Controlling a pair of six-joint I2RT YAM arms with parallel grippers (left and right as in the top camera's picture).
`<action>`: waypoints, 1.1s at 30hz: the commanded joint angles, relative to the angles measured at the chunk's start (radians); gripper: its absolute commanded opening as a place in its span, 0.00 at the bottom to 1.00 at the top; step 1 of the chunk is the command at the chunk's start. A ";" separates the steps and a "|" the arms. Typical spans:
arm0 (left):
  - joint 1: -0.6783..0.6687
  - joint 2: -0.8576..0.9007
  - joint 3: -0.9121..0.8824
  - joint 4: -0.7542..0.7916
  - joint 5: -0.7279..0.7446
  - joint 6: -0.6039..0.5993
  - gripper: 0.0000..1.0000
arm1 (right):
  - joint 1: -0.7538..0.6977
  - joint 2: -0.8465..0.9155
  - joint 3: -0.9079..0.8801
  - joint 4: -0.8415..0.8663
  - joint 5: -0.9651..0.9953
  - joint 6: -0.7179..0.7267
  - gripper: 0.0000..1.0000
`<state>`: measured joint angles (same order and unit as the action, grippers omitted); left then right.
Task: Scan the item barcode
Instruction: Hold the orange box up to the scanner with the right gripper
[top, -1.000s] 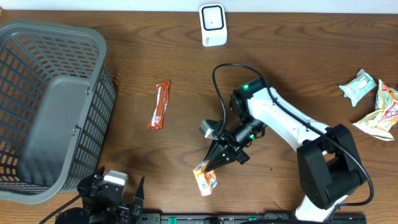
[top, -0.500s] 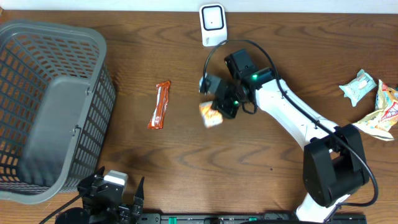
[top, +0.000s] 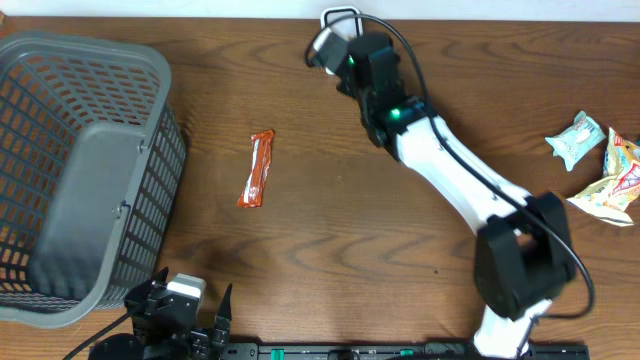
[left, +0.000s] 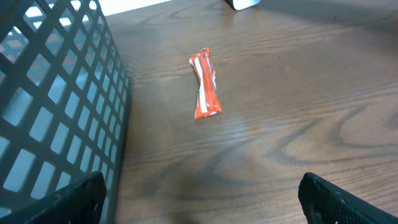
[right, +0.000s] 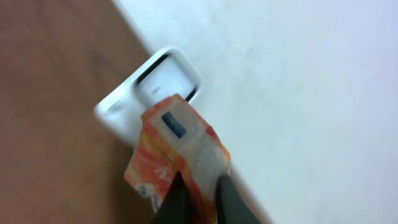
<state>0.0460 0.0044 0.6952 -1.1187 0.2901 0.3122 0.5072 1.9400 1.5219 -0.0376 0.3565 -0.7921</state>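
Note:
My right gripper (right: 198, 186) is shut on an orange and clear snack packet (right: 177, 146), pinching its lower edge. It holds the packet upright right in front of the white barcode scanner (right: 146, 87), and a small blue label faces the wrist camera. From overhead the right arm (top: 430, 150) reaches to the back edge, where it covers most of the scanner (top: 340, 14) and hides the packet. Down at the front left, my left gripper (left: 202, 199) is open and holds nothing.
A red wrapped bar (top: 259, 168) lies left of centre, also in the left wrist view (left: 205, 91). A grey mesh basket (top: 80, 170) fills the left side. More snack packets (top: 575, 140) lie at the right edge.
The right arm has carried the orange packet from the front middle of the table up and back to the scanner. The left arm has not moved.

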 joint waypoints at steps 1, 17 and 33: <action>0.005 -0.001 0.004 0.004 0.013 0.005 0.98 | -0.006 0.161 0.165 0.035 0.125 -0.243 0.01; 0.005 -0.001 0.004 0.004 0.013 0.005 0.98 | -0.025 0.570 0.584 0.132 0.178 -0.623 0.01; 0.005 -0.001 0.004 0.004 0.013 0.005 0.98 | -0.223 0.367 0.582 -0.574 0.344 -0.108 0.01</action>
<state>0.0460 0.0044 0.6952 -1.1183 0.2905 0.3122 0.4061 2.3901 2.0861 -0.5129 0.6037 -1.1419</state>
